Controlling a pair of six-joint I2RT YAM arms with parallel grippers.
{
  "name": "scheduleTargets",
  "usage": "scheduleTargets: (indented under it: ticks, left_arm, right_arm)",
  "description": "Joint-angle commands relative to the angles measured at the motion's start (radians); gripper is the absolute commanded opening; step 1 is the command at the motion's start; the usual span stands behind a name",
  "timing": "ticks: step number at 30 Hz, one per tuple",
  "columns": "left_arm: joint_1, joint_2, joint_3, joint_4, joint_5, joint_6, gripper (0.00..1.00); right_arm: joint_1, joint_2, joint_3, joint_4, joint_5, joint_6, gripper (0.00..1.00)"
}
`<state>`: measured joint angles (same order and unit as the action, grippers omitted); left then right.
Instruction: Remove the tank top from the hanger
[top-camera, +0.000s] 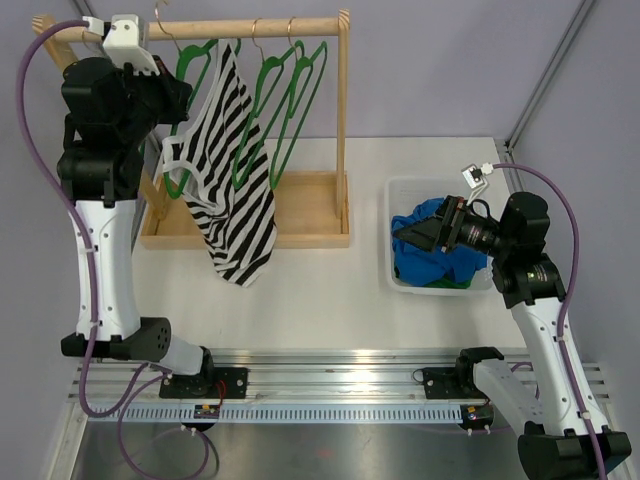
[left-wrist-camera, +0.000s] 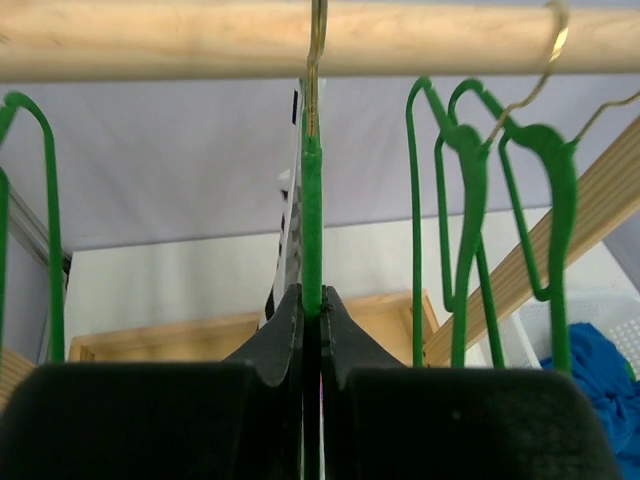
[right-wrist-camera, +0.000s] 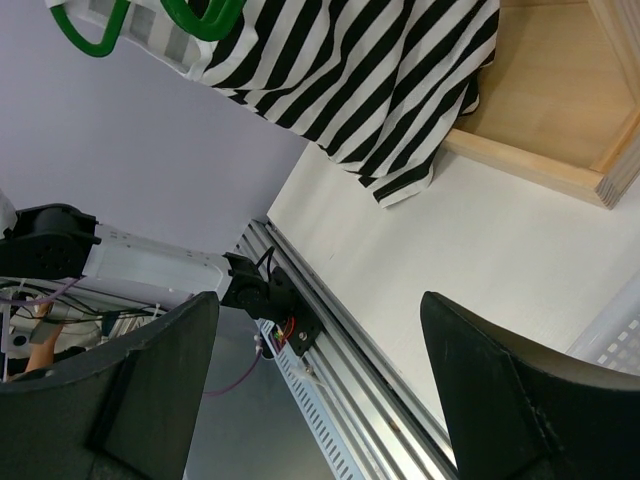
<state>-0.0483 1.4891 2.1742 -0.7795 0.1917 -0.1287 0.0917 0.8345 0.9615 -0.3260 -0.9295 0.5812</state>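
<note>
A black-and-white striped tank top (top-camera: 238, 190) hangs on a green hanger (top-camera: 199, 58) from the wooden rail (top-camera: 250, 28) of a rack. My left gripper (top-camera: 186, 100) is raised beside it and is shut on the green hanger (left-wrist-camera: 312, 200), just below its metal hook. The left wrist view shows only an edge of the tank top (left-wrist-camera: 285, 235) behind the hanger. My right gripper (top-camera: 402, 232) is open and empty, held above the basket and pointing left. In the right wrist view the gripper (right-wrist-camera: 320, 350) faces the tank top's (right-wrist-camera: 370, 70) lower hem.
Two empty green hangers (top-camera: 288, 90) hang on the rail right of the tank top; they also show in the left wrist view (left-wrist-camera: 470, 200). The rack's wooden base tray (top-camera: 310, 205) sits on the table. A white basket (top-camera: 397, 190) with blue cloth (top-camera: 440, 262) stands at the right.
</note>
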Motion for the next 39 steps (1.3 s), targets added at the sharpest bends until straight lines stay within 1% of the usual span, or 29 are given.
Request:
scheduleTargets:
  ticks: [1,5,8,10,11,12,14,15,16,17,18,19,22,23,24,25,27,28,29,30,31,32,33,35,36,37,38,39]
  left_arm:
    - [-0.01,-0.069,0.012,0.12,-0.061,-0.015,0.0]
    - [-0.01,-0.078,0.055,0.051,-0.058,-0.008,0.0]
    - [-0.01,-0.121,0.027,-0.032,-0.058,-0.005,0.0]
    - [-0.01,-0.167,-0.062,-0.047,-0.055,-0.003,0.0]
    - [-0.01,-0.225,-0.111,-0.046,-0.052,-0.005,0.0]
    - [-0.01,-0.257,-0.201,-0.041,-0.052,-0.008,0.0]
    - [-0.01,-0.321,-0.301,-0.029,-0.052,-0.018,0.0]
    - [-0.01,-0.378,-0.344,-0.026,-0.054,-0.037,0.0]
    - [-0.01,-0.412,-0.434,-0.024,-0.055,-0.048,0.0]
    - [-0.01,-0.438,-0.473,-0.029,-0.051,-0.058,0.0]
    - [-0.01,-0.498,-0.567,-0.029,-0.044,-0.081,0.0]
    - [-0.01,-0.525,-0.611,-0.024,-0.044,-0.092,0.0]
    - [-0.012,-0.634,-0.753,-0.006,0.008,-0.12,0.0]
    - [-0.012,-0.657,-0.836,-0.003,0.047,-0.139,0.0]
    - [-0.012,-0.677,-0.875,0.005,0.081,-0.15,0.0]
    - [-0.012,-0.719,-0.963,0.014,0.163,-0.163,0.0]
    - [-0.016,-0.759,-1.054,0.065,0.262,-0.209,0.0]
    - [-0.019,-0.785,-1.095,0.081,0.349,-0.222,0.0]
    - [-0.021,-0.828,-1.132,0.12,0.382,-0.236,0.0]
    - [-0.024,-0.851,-1.203,0.131,0.411,-0.255,0.0]
    - [-0.025,-0.869,-1.228,0.135,0.464,-0.259,0.0]
    - [-0.025,-0.9,-1.254,0.14,0.486,-0.268,0.0]
    - [-0.027,-0.911,-1.29,0.141,0.508,-0.275,0.0]
    - [-0.027,-0.941,-1.335,0.17,0.599,-0.311,0.0]
    - [-0.03,-0.951,-1.384,0.193,0.638,-0.331,0.0]
    - [-0.031,-0.963,-1.409,0.218,0.699,-0.354,0.0]
    - [-0.035,-0.974,-1.429,0.261,0.722,-0.394,0.0]
    - [-0.039,-0.99,-1.448,0.275,0.738,-0.402,0.0]
  right_arm:
    - [0.006,-0.015,0.039,0.021,-0.009,-0.003,0.89]
    - [0.008,-0.015,0.049,0.01,-0.003,-0.009,0.89]
    - [0.006,-0.015,0.06,-0.001,0.007,-0.018,0.89]
    - [0.008,-0.014,0.068,-0.008,0.014,-0.024,0.9]
    - [0.008,-0.012,0.077,-0.018,0.02,-0.032,0.93]
    - [0.008,-0.008,0.08,-0.022,0.02,-0.034,0.94]
    - [0.006,-0.005,0.082,-0.022,0.02,-0.037,0.99]
    - [0.008,0.001,0.082,-0.022,0.018,-0.035,1.0]
    - [0.008,0.005,0.08,-0.019,0.018,-0.035,1.0]
    - [0.008,0.006,0.072,-0.006,0.017,-0.023,0.99]
    - [0.008,0.012,0.057,0.016,0.018,-0.012,0.99]
    - [0.008,0.017,0.057,0.016,0.018,-0.001,0.99]
    - [0.011,0.028,-0.018,0.157,-0.041,0.092,1.0]
    - [0.014,0.029,-0.065,0.25,-0.048,0.148,1.0]
    - [0.017,0.04,-0.084,0.287,-0.052,0.167,0.99]
    - [0.035,0.047,-0.108,0.353,-0.046,0.18,0.99]
    - [0.06,0.073,-0.122,0.383,-0.029,0.192,0.99]
    - [0.078,0.083,-0.125,0.398,0.0,0.189,0.99]
    - [0.097,0.092,-0.132,0.403,0.017,0.178,0.99]
    - [0.142,0.11,-0.135,0.409,0.033,0.172,0.99]
    - [0.164,0.12,-0.138,0.413,0.076,0.164,1.0]
    - [0.189,0.127,-0.139,0.415,0.102,0.143,0.99]
    - [0.242,0.146,-0.142,0.416,0.128,0.132,0.99]
    - [0.296,0.164,-0.152,0.418,0.223,0.106,0.95]
    - [0.346,0.184,-0.155,0.418,0.259,0.098,0.93]
    - [0.382,0.195,-0.156,0.404,0.341,0.086,0.91]
    - [0.413,0.205,-0.146,0.388,0.391,0.051,0.87]
    - [0.44,0.225,-0.138,0.374,0.435,0.033,0.86]
